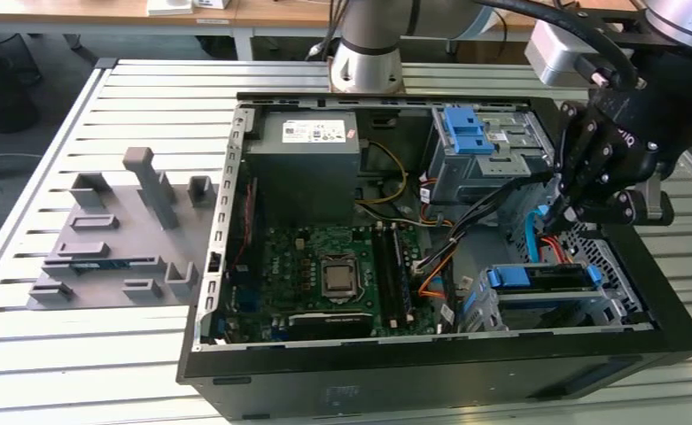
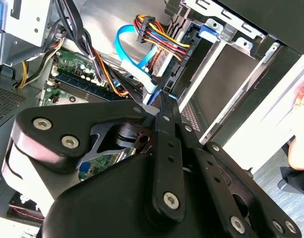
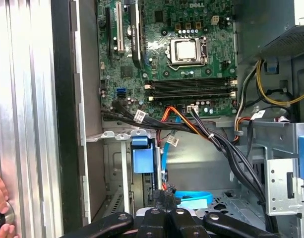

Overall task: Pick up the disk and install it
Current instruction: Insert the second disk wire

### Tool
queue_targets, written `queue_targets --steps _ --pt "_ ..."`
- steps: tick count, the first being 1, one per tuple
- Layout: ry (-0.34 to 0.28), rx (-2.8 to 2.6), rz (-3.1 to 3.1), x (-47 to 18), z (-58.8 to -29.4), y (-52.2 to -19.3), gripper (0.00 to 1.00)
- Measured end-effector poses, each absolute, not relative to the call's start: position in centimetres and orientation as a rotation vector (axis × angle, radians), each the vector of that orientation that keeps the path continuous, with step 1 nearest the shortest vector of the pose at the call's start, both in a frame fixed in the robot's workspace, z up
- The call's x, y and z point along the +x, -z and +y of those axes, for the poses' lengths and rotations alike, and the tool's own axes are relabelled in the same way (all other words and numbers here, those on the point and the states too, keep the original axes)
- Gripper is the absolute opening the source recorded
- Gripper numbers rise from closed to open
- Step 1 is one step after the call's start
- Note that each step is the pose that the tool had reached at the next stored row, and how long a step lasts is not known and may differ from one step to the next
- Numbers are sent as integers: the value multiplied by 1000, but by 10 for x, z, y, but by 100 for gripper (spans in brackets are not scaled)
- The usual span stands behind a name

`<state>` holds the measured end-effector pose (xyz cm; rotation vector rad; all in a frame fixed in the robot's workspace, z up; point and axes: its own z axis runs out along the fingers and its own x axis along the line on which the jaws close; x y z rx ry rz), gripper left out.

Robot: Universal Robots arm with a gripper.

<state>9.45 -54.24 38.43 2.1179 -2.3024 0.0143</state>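
The disk (image 1: 543,278) lies flat in the drive cage at the case's corner on the exterior view's right, a dark slab between blue carrier rails. The blue end of its carrier (image 3: 142,156) shows in the first wrist view, and again in the second wrist view as the carrier's blue tab (image 2: 209,31). My black gripper (image 1: 562,211) hangs just above that cage with its fingers pressed together, so it is shut. Its tips (image 2: 160,96) sit right beside the connector of a light-blue data cable (image 2: 129,52). The gripper (image 3: 164,196) points down into the cage beside the same cable (image 3: 191,198).
The open computer case (image 1: 440,390) lies on a slatted metal table (image 1: 62,354). Inside are the motherboard (image 1: 322,266), a grey power supply (image 1: 307,159), an upper cage with a blue latch (image 1: 464,133) and cable bundles (image 3: 221,144). A grey fixture (image 1: 121,230) stands outside. A person's hand (image 2: 300,99) is near the case.
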Motion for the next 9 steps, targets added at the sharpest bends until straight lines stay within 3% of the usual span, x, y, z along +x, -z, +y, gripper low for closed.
queue_targets --steps 9 --pt "-16 2118 -2302 94 -534 -384 11"
